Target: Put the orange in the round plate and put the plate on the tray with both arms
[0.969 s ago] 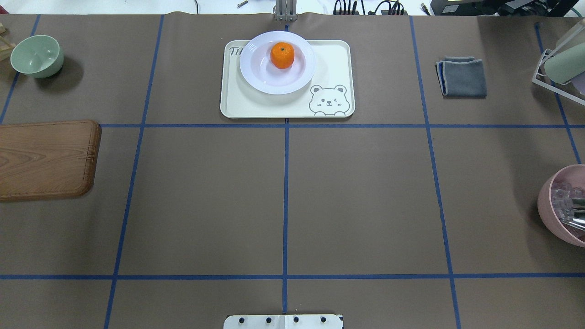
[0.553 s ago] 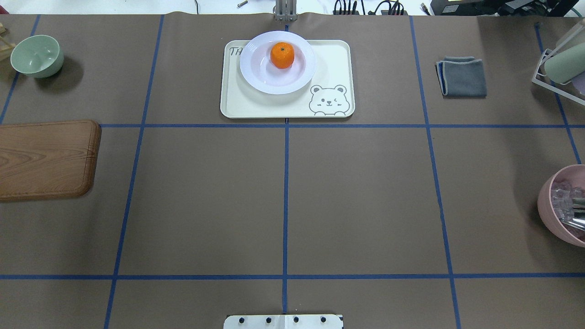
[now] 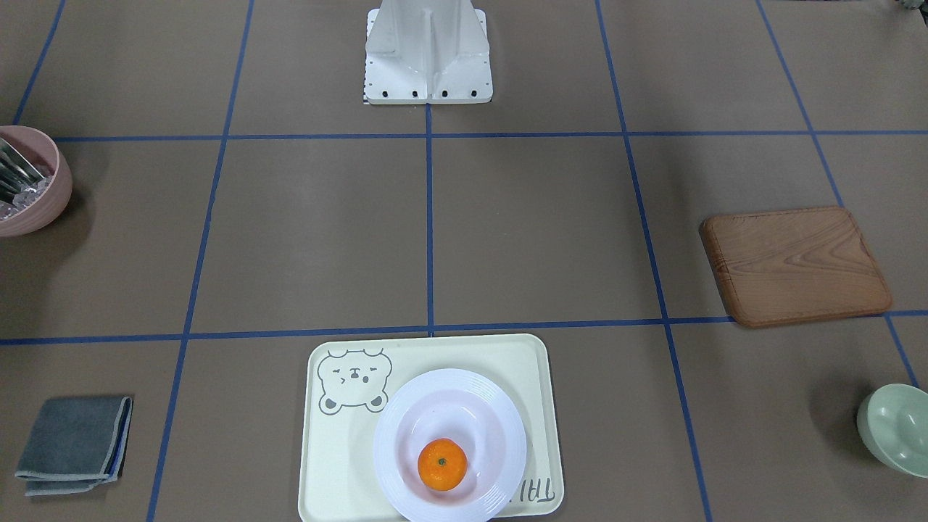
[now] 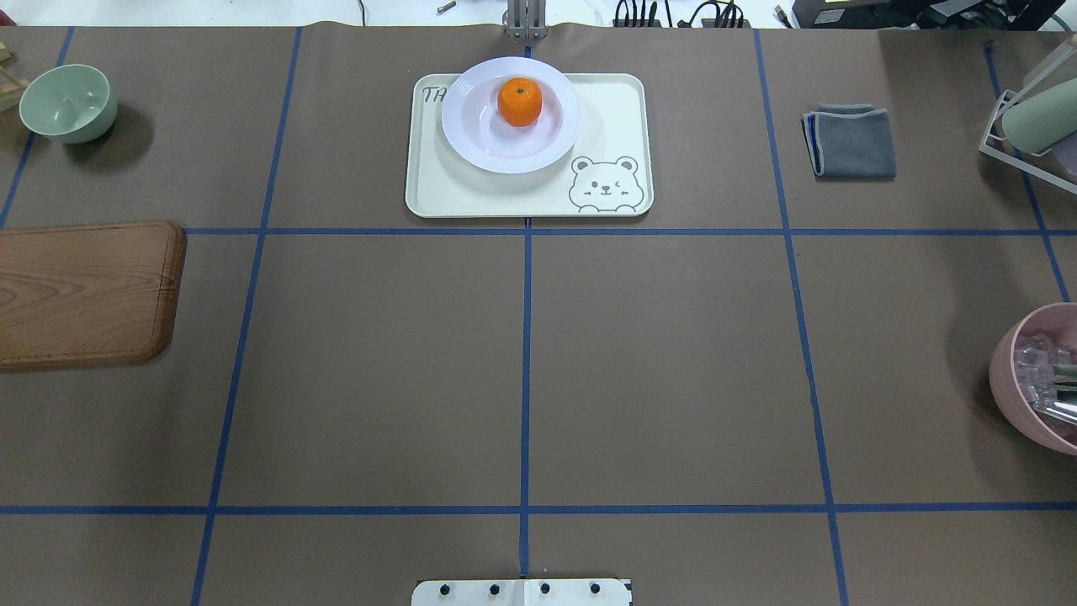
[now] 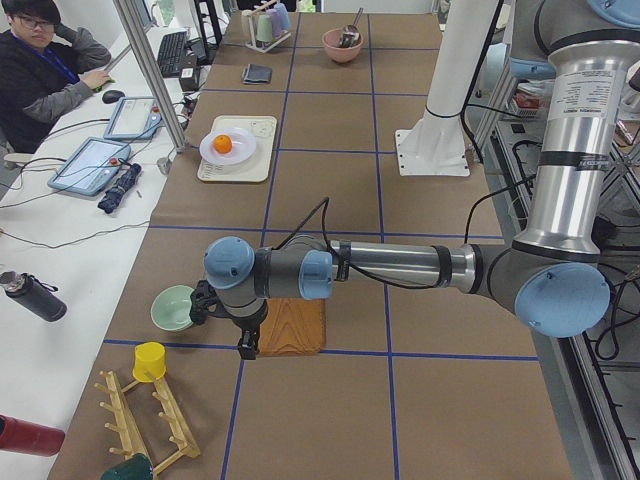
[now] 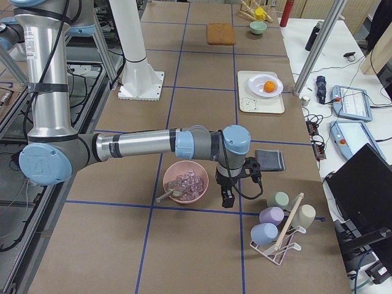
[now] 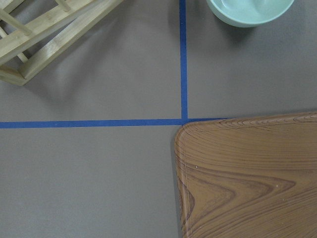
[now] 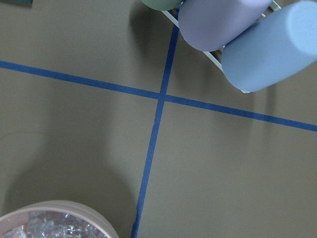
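Observation:
The orange (image 4: pixel 519 102) lies in the well of the white round plate (image 4: pixel 471 143), and the plate rests on the cream bear tray (image 4: pixel 454 189) at the table's far middle. From the front, the orange (image 3: pixel 442 465) is in the plate (image 3: pixel 500 435) on the tray (image 3: pixel 341 449). Neither gripper is near them. My left gripper (image 5: pixel 245 345) hangs over the wooden board's corner at the table's left end. My right gripper (image 6: pixel 228 197) hangs beside the pink bowl at the right end. Both are open.
A green bowl (image 4: pixel 67 103) and a wooden board (image 4: pixel 84 295) lie at the left. A grey cloth (image 4: pixel 851 141), a pink bowl (image 4: pixel 1039 379) and a cup rack (image 6: pixel 282 220) are at the right. A person (image 5: pixel 40 60) sits at a side desk.

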`<control>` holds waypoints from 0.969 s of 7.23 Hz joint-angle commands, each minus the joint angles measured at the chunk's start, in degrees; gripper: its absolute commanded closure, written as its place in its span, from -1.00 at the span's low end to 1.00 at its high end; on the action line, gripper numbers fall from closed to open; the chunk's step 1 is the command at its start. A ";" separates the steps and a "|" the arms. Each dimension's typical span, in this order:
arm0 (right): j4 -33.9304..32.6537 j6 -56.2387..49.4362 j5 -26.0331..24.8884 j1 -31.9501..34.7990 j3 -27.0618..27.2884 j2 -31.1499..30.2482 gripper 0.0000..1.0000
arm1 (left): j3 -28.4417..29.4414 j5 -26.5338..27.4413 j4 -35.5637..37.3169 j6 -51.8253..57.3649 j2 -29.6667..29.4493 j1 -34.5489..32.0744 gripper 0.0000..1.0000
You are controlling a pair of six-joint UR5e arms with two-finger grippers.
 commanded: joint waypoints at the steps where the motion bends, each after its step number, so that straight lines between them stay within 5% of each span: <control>1: 0.09 -0.37 -0.28 0.23 2.47 -0.58 -1.00 | -0.07 0.00 0.00 0.00 0.00 -0.06 -0.97; 7: 0.09 0.33 0.16 0.23 2.92 -0.14 -1.00 | 0.01 0.00 -0.09 0.00 0.09 -0.06 -0.97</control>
